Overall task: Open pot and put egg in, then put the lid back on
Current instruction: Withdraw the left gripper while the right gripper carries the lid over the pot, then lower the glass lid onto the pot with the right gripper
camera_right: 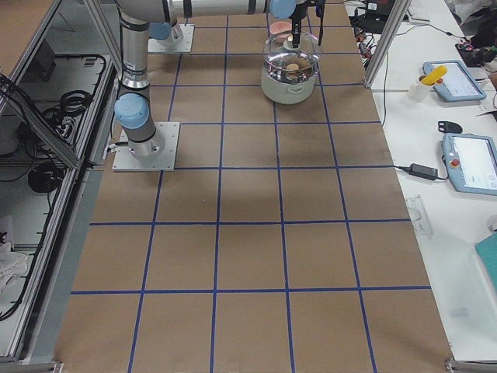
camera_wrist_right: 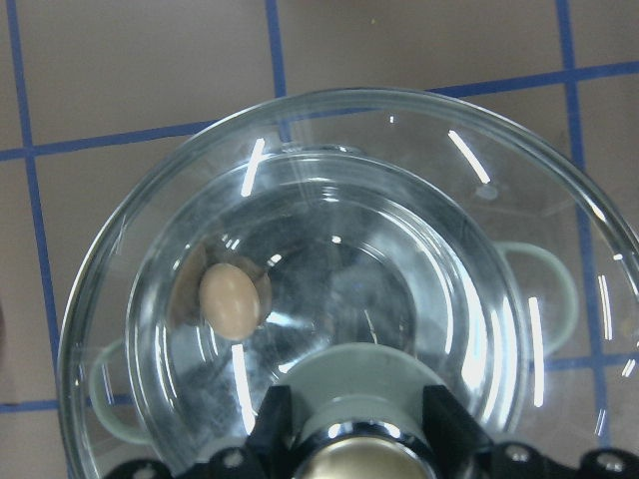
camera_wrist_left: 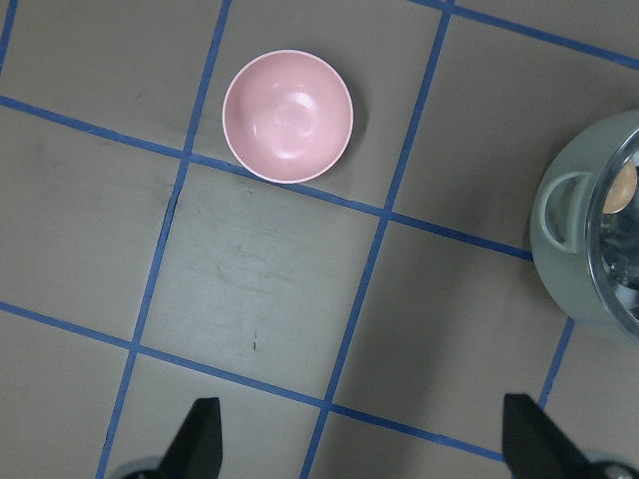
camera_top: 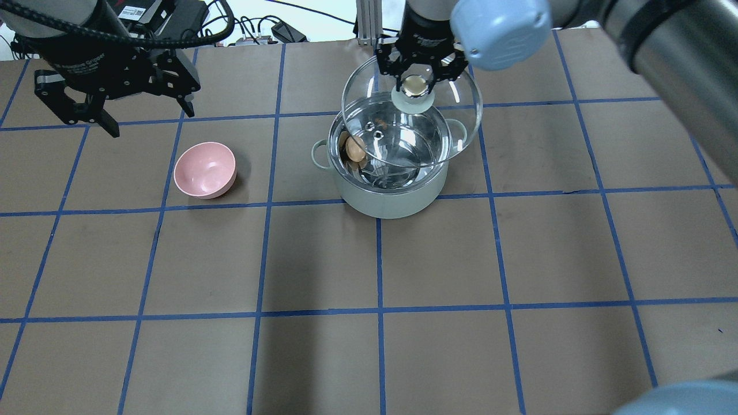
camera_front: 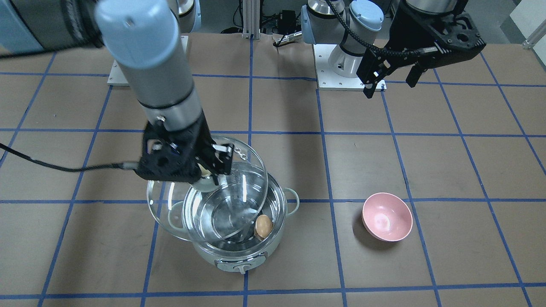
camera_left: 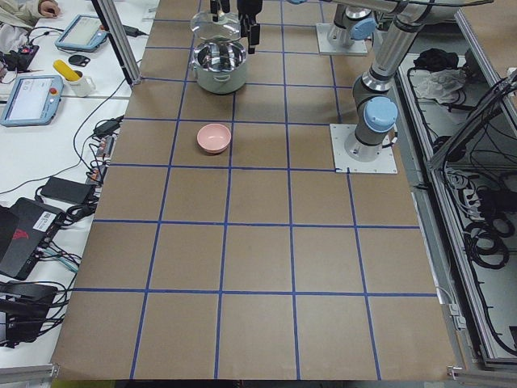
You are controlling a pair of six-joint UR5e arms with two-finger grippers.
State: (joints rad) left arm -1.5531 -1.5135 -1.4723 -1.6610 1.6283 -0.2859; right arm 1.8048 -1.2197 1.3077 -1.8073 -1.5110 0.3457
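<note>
The mint-green steel pot stands on the table. The brown egg lies inside it by the wall. My right gripper is shut on the beige knob of the clear glass lid and holds it above the pot, offset toward the pot's far right in the overhead view. My left gripper is open and empty, raised above the table behind the pink bowl.
A pink bowl sits empty left of the pot in the overhead view. A black cable trails from the right wrist. Arm bases stand at the robot's side of the table.
</note>
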